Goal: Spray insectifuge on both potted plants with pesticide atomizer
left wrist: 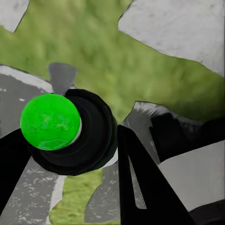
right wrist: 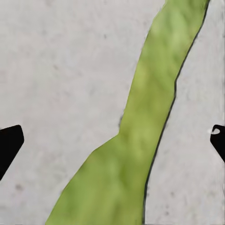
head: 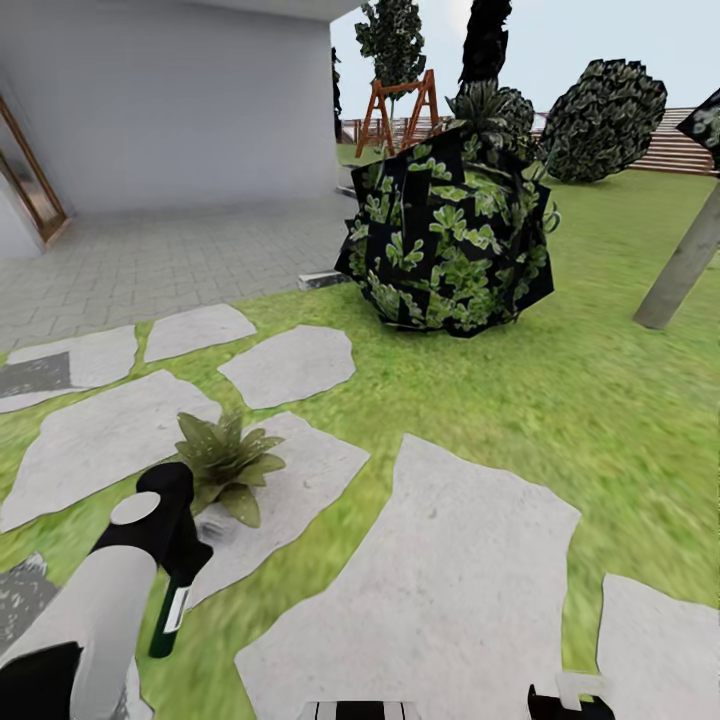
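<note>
Holding the spray bottle (head: 172, 608) in the left gripper (head: 180, 560), low at the head view's left, just beside one potted plant (head: 226, 462) that sits on a stepping stone (head: 300, 480). Bottle is dark with a white label, hanging tilted below the fingers. In the left wrist view the black fingers close around the bottle (left wrist: 89, 136), and a bright green ball (left wrist: 50, 122) shows at its end; can't tell what that marker is. Jaws on the left: clamped on the bottle.

Right gripper (right wrist: 112, 136) points down at bare stone and a strip of grass (right wrist: 140, 140); fingertips sit far apart at the frame edges, nothing between them, so wide and empty.

Progress, judged: pickup looks done, bottle is in hand and near the first plant. No spray visible, can't tell if this plant is covered. The second little plant isn't spotted here; the big dark bush (head: 445, 240) on the lawn (head: 560, 400) isn't it. Left: spray this one, find and spray the other.
</note>
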Motion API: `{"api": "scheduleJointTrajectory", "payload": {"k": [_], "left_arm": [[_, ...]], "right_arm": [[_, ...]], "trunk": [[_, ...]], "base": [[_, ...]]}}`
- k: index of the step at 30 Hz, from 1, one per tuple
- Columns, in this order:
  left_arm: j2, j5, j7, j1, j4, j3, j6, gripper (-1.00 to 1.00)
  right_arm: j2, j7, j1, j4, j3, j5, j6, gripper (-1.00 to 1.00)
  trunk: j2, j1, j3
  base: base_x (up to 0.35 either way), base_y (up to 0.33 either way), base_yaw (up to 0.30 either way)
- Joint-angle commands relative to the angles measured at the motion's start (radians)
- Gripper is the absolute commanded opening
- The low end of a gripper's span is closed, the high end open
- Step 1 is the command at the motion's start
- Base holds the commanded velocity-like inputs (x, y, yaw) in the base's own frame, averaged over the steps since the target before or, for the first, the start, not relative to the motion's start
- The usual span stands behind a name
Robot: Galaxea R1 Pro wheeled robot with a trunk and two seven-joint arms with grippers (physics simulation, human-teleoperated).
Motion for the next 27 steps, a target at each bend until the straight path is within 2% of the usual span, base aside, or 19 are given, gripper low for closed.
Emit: {"api": "scheduleJointTrajectory", "payload": {"k": [1, 8, 9, 13, 16, 18, 20, 21, 23, 25, 27], "left_arm": [[0.001, -0.005, 0.002, 0.000, -0.001, 0.010, 0.010, -1.00], [0.010, -0.005, 0.017, 0.004, 0.001, 0.012, 0.010, -1.00], [0.010, -0.007, 0.032, 0.018, 0.001, 0.011, 0.009, -1.00], [0.008, 0.006, 0.167, 0.087, 0.000, 0.021, 0.010, -1.00], [0.002, 0.051, 0.209, 0.120, -0.003, 0.056, 0.010, -1.00], [0.000, 0.099, 0.242, 0.127, -0.004, 0.067, 0.009, -1.00], [-0.001, 0.177, 0.287, 0.130, -0.004, 0.071, 0.007, -1.00], [0.002, 0.234, 0.326, 0.131, -0.002, 0.072, 0.004, -1.00], [0.005, 0.317, 0.390, 0.135, 0.001, 0.072, -0.001, -1.00], [0.007, 0.436, 0.481, 0.145, 0.000, 0.070, -0.006, -1.00], [0.007, 0.496, 0.524, 0.149, -0.001, 0.069, -0.020, -1.00]], "right_arm": [[0.000, -0.002, -0.001, 0.001, -0.008, 0.010, -0.003, 1.00], [0.002, -0.002, -0.001, -0.001, -0.008, 0.010, -0.003, 1.00], [0.003, -0.002, -0.001, -0.001, -0.008, 0.010, -0.003, 1.00], [0.003, -0.003, -0.001, -0.001, -0.008, 0.010, -0.003, 1.00], [0.003, -0.004, -0.001, -0.001, -0.008, 0.010, -0.003, 1.00], [0.003, -0.004, -0.001, -0.001, -0.008, 0.010, -0.003, 1.00], [0.004, -0.004, -0.001, -0.001, -0.008, 0.010, -0.003, 1.00], [0.006, -0.004, -0.001, -0.001, -0.008, 0.010, -0.003, 1.00], [0.008, -0.004, -0.001, 0.000, -0.007, 0.010, -0.003, 1.00], [0.009, -0.004, -0.001, 0.001, -0.008, 0.010, -0.003, 1.00], [0.009, -0.004, -0.001, 0.001, -0.008, 0.010, -0.003, 1.00]], "trunk": [[0.000, 0.000, -0.001], [0.000, 0.000, -0.001], [0.000, 0.000, -0.001], [0.000, 0.000, -0.001], [0.000, 0.000, -0.001], [0.000, 0.000, -0.001], [0.000, 0.000, -0.001], [0.000, 0.000, -0.001], [0.000, 0.000, -0.001], [0.000, 0.000, -0.001], [0.000, 0.000, -0.001]], "base": [[0.253, -0.172, 0.001], [0.257, -0.040, 0.000], [0.058, -0.002, 0.000], [0.014, -0.001, 0.160], [0.002, 0.000, 0.262], [0.000, 0.000, 0.274], [0.000, 0.000, 0.276], [0.000, 0.000, 0.277], [0.000, 0.000, 0.277], [0.000, 0.000, 0.277], [0.000, 0.000, 0.273]]}}
